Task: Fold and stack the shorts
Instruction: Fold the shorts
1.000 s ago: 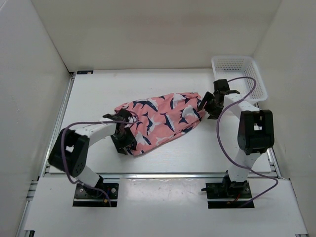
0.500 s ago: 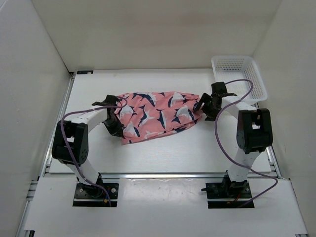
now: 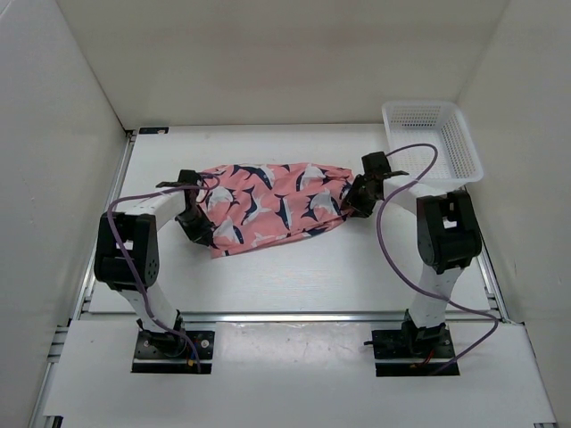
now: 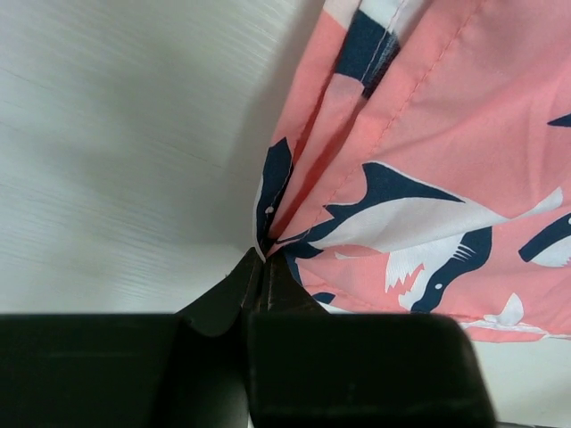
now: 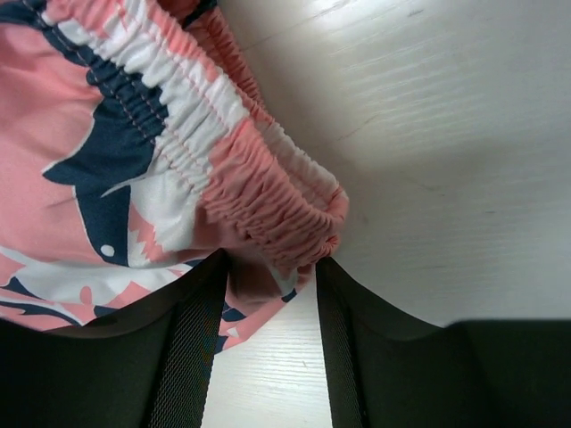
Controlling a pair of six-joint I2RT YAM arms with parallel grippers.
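I see the shorts [image 3: 268,207] lying across the middle of the table [image 3: 294,276], stretched between my two grippers. The left gripper [image 4: 261,278] is at their left end, and its jaws are pressed fully together on a gathered corner of the cloth. The right gripper [image 5: 270,267] is at the right end. Its fingers stand a little apart, with the elastic waistband bunched between them. The white basket [image 3: 466,153] stands near this gripper, apart from the shorts.

White tabletop [image 3: 294,276]; plain white enclosure walls [image 3: 268,62] left, rear, right; aluminium rail [image 3: 294,316] along near edge; white mesh basket [image 3: 466,153] at far right corner.
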